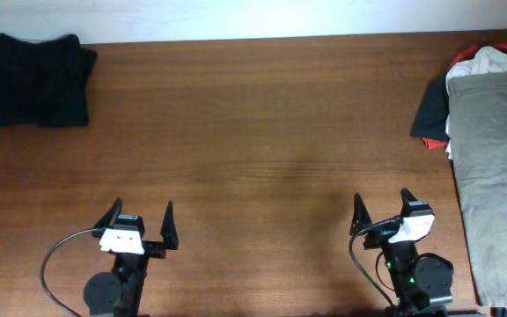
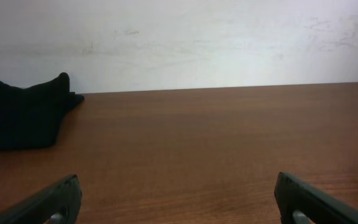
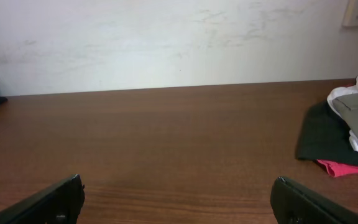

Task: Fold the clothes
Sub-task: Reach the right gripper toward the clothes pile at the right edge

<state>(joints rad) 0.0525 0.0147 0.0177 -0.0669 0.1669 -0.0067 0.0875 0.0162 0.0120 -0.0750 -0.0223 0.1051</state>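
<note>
The khaki-olive shorts [image 1: 498, 167] lie spread along the table's right edge, on top of a pile of white [image 1: 489, 62], red [image 1: 433, 142] and black [image 1: 430, 107] garments at the back right. The pile also shows at the right in the right wrist view [image 3: 344, 134]. A folded black garment [image 1: 33, 81] sits at the back left and shows in the left wrist view [image 2: 20, 115]. My left gripper [image 1: 139, 220] is open and empty near the front left edge. My right gripper [image 1: 382, 210] is open and empty near the front, left of the shorts.
The brown wooden table [image 1: 253, 150] runs up to a white wall [image 2: 179, 43] at the back. The shorts hang past the table's right edge.
</note>
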